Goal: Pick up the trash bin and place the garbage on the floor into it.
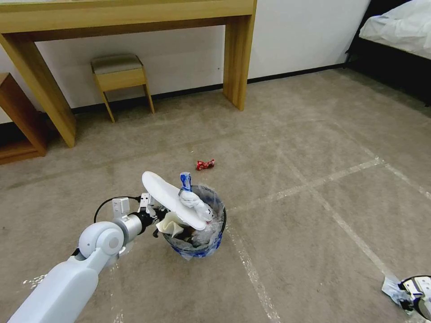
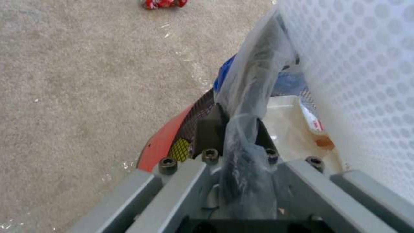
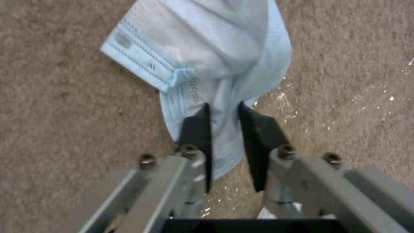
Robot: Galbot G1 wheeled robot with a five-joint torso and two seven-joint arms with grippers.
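Note:
My left gripper [image 1: 157,217] is shut on the rim of the trash bin [image 1: 203,252] and holds it just above the carpet. In the left wrist view the left gripper [image 2: 237,124] pinches the clear bag over the bin's red side [image 2: 160,142]. A flat white slipper sole [image 1: 173,197] lies across the bin's top, over crumpled paper and a blue-white wrapper. One piece of garbage, a crushed red can [image 1: 205,164], lies on the floor beyond the bin. My right gripper [image 1: 405,294] is low at the front right. It is closing [image 3: 224,111] on a pale-blue pleated face mask [image 3: 207,42].
A wooden desk [image 1: 238,54] with a small stool [image 1: 119,72] under it stands against the far wall. A low shelf [image 1: 18,121] is at the left and a bed [image 1: 399,31] at the far right. Tape lines [image 1: 314,181] cross the open carpet.

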